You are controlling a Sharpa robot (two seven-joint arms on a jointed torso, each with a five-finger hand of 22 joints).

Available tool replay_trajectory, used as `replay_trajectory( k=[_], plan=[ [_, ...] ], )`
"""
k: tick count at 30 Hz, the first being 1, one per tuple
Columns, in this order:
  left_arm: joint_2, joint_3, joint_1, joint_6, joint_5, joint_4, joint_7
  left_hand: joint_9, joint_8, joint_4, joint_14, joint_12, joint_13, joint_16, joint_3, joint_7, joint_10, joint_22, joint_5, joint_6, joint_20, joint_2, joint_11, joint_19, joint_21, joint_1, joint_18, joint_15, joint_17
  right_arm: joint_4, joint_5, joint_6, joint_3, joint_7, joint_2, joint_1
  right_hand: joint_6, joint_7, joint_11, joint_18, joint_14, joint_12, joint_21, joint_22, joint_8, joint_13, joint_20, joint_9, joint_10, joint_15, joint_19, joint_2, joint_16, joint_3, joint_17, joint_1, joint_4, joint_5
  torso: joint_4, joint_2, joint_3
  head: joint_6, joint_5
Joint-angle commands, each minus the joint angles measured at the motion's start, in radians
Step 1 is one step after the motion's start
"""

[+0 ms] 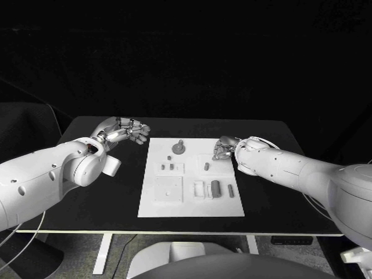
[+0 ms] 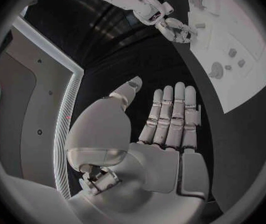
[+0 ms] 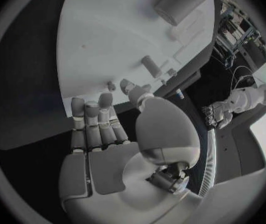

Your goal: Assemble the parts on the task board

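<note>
Parts [image 1: 215,187]: about eight grey ones on one task board [image 1: 169,206].

One task board [image 1: 169,203], two hands, several small parts on it.

White task board [image 1: 153,203] mid-table, small grey parts [image 1: 215,187] on it, left hand [image 1: 125,131] and right hand [image 1: 225,146] flanking, apparently empty

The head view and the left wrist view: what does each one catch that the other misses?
Only the head view shows the whole white board, with the small pieces along its near end, and the table's near edge. Only the left wrist view shows the left hand's open palm, fingers straight and side by side, holding nothing. Both share the right hand at the board's edge and the round piece.
</note>
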Motion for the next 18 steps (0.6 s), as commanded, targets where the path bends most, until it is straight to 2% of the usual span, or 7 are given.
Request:
replay_trajectory(
  k=[1, 8, 18],
  plan=[
    [0.000, 0.002, 0.001, -0.003, 0.007, 0.004, 0.008, 0.002, 0.004, 0.003, -0.006, -0.003, 0.001, -0.005, -0.005, 0.006, 0.002, 0.001, 0.004, 0.003, 0.000, 0.009, 0.003, -0.004, -0.006, 0.002, -0.007, 0.002, -0.001, -0.004, -0.008, 0.016, 0.000, -0.006, 0.000, 0.000, 0.006, 0.000, 0.001, 0.001, 0.005, 0.004, 0.006, -0.002, 0.002, -0.001, 0.001, 0.001, 0.005, 0.000, 0.006, 0.012, 0.006, 0.007, -0.002, 0.002, -0.001, 0.001, -0.0011, 0.002, 0.0009, -0.001, 0.001],
    [0.001, 0.004, 0.001, -0.002, 0.007, 0.002, 0.003, 0.002, 0.004, 0.003, -0.006, -0.003, 0.001, -0.005, -0.005, 0.006, 0.003, 0.001, 0.004, 0.003, 0.000, 0.009, 0.003, -0.004, -0.006, 0.002, -0.007, 0.002, -0.002, -0.003, -0.009, 0.016, 0.000, -0.006, 0.002, 0.000, 0.011, -0.001, 0.001, 0.001, 0.005, 0.004, 0.006, -0.002, 0.004, -0.002, 0.001, 0.003, 0.005, 0.000, 0.006, 0.017, 0.006, 0.011, -0.002, 0.008, -0.002, 0.001, -0.0007, 0.004, 0.0003, -0.001, 0.002],
    [-0.002, 0.008, 0.002, -0.005, 0.007, 0.010, 0.002, 0.002, 0.004, 0.003, -0.007, -0.004, 0.001, -0.006, -0.005, 0.007, 0.003, 0.001, 0.004, 0.003, 0.000, 0.010, 0.003, -0.005, -0.007, 0.002, -0.007, 0.002, -0.002, 0.002, -0.023, 0.014, 0.000, -0.007, 0.005, -0.001, 0.044, -0.004, 0.000, 0.001, 0.009, 0.007, 0.007, -0.004, 0.020, -0.005, 0.001, 0.011, 0.011, -0.004, 0.007, 0.039, 0.008, 0.029, -0.003, 0.038, -0.008, 0.001, -0.0010, 0.007, 0.0004, -0.002, 0.004]
  ],
)
